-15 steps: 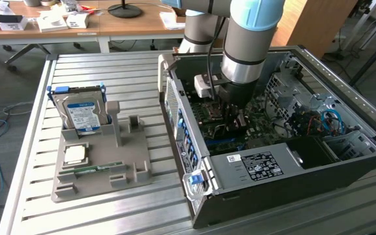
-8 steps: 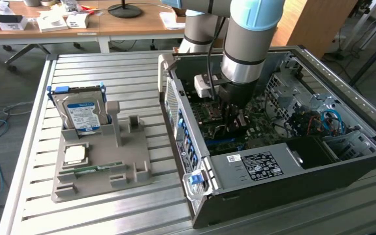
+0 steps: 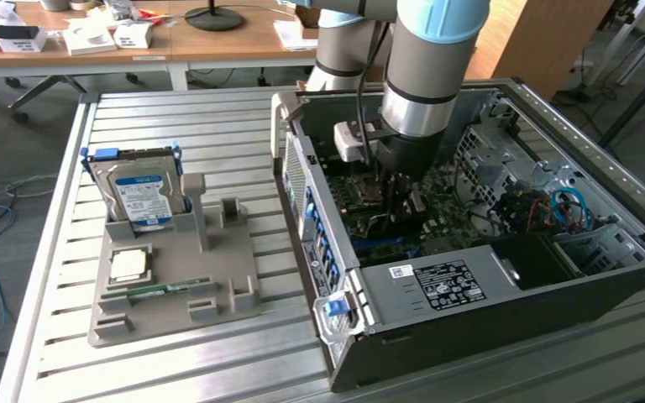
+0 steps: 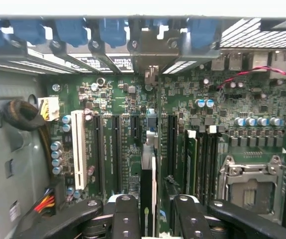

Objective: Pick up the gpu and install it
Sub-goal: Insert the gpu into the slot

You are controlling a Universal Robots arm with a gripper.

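While the arm reaches into the computer case [image 3: 446, 285], the pincer [image 4: 155, 219] straddles the gpu [image 4: 147, 191]. Its fingers [image 4: 125, 219] stand apart, gpu upright on the motherboard [image 4: 133, 99].

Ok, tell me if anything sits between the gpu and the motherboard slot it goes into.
Nothing visible does. The gpu stands edge-on between the fingers of the open gripper, already down at a slot on the motherboard, its bracket end toward the case's rear openings.

The computer case [image 3: 490, 277] looks like matt grey sheet metal, perforated in places, standing on a ribbed, brushed aluminium table [image 3: 177, 109]. The gpu [image 4: 148, 186] shows a dark, smooth edge, probably circuit board, between matt black gripper fingers [image 4: 125, 219].
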